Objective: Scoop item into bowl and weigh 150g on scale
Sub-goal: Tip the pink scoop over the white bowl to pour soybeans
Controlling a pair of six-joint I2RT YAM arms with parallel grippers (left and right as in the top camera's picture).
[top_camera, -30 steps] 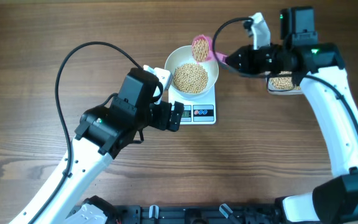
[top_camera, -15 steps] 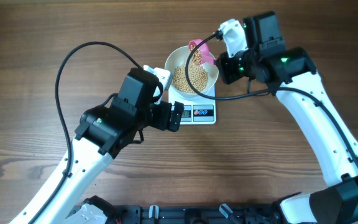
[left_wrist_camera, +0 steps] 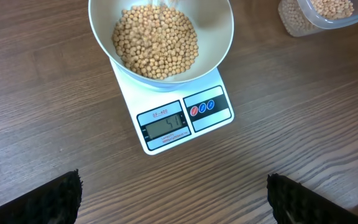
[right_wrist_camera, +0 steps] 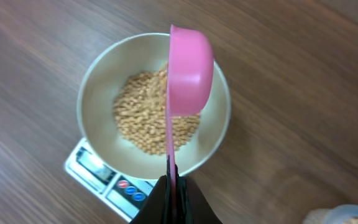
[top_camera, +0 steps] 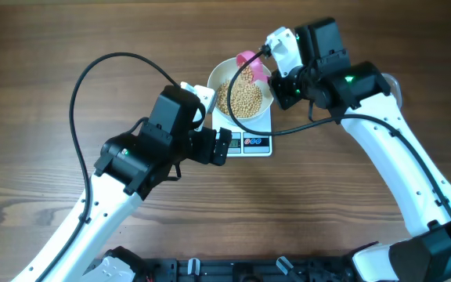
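Wood-grain tabletop under everything. Judged to be the tipping part of a scoop-and-weigh round, with weighing not yet settled.

Right gripper reaching in from 3 o'clock, jaws pressed together on the thin handle of the pink scoop. Left gripper parked at 9 o'clock of the scale's front panel, jaws wide apart, holding nothing.

White bowl seated on the scale and overhanging it except toward 6 o'clock; partly filled with tan beans heaped in the middle, upper walls bare.

Clear tub at 2 o'clock of the bowl in the left wrist view, apart from it, more beans inside; largely hidden beneath the right arm from overhead.

Scale flat beneath the bowl, display and three round buttons exposed at 6 o'clock; digits lit but too small to read with confidence.

Pink scoop turned on edge above the bowl's rim between 12 and 1 o'clock; contents, if any, hidden.

Next, as a judgement: read the display against the target; if short, level the scoop before clearing the rim, then return toward 3 o'clock for a smaller load. Close to the target, best to tip in only a few beans at a time.
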